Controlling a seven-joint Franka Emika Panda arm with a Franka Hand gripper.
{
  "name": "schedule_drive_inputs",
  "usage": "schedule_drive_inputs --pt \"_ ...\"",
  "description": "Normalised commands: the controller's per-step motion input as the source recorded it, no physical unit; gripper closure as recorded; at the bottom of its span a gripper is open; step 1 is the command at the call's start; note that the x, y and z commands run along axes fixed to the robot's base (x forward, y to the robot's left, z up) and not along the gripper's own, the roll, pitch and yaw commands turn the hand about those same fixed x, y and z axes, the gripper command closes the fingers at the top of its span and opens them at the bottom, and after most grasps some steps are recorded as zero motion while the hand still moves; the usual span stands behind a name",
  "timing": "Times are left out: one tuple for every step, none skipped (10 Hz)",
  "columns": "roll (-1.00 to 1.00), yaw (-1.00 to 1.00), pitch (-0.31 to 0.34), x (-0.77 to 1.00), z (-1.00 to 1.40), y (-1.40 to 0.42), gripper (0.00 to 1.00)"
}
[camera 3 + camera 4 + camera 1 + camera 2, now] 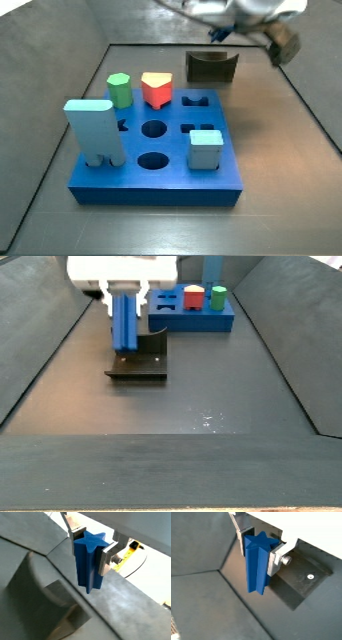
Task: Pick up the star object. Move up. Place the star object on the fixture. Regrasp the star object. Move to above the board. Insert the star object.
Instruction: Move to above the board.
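Star object: closest to my wrist cameras, the star object (256,562) is held tilted, a long dark-blue prism with its star face toward the lens.
Tool: the tool (92,543) is pinching the star object near its upper end, silver plates pressed on opposite sides; in a side view it (123,296) sits directly over the fixture.
Fixture: the fixture (139,364) stands near the middle of the floor, between my near edge and the board (191,313) at the far end.
Step, as I judge it: lifting the star away from the fixture.
Doing it well: I'd keep the prism firmly gripped and lift it clear of the fixture's wall.
Surface: dark, matte, smooth floor.
Room: sloped grey walls enclose the floor; other pegs stand on the board.
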Motion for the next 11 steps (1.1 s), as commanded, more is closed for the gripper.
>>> schedule_drive_inputs --pt "0.01 -0.23 -0.079 0.14 1.0 0.1 1.0" --pt "0.01 -0.21 -0.011 0.12 1.0 0.09 1.0" --pt "0.01 -0.2 0.016 0.11 1.0 0.09 1.0" --pt "0.02 -0.16 0.067 0.1 1.0 0.09 1.0" --pt "0.02 -0.13 0.101 0.09 1.0 0.08 1.0" --pt "0.01 -0.09 0.137 0.08 1.0 0.08 1.0" --pt "0.0 -0.05 0.162 0.08 1.0 0.07 1.0" --pt "-0.01 0.0 0.194 0.06 0.82 0.04 1.0" --pt "-0.01 0.02 0.207 0.05 0.7 0.02 1.0" --pt "-0.02 0.07 0.218 0.05 0.46 0.0 1.0" --pt "-0.03 0.1 0.222 0.04 0.29 -0.01 1.0"
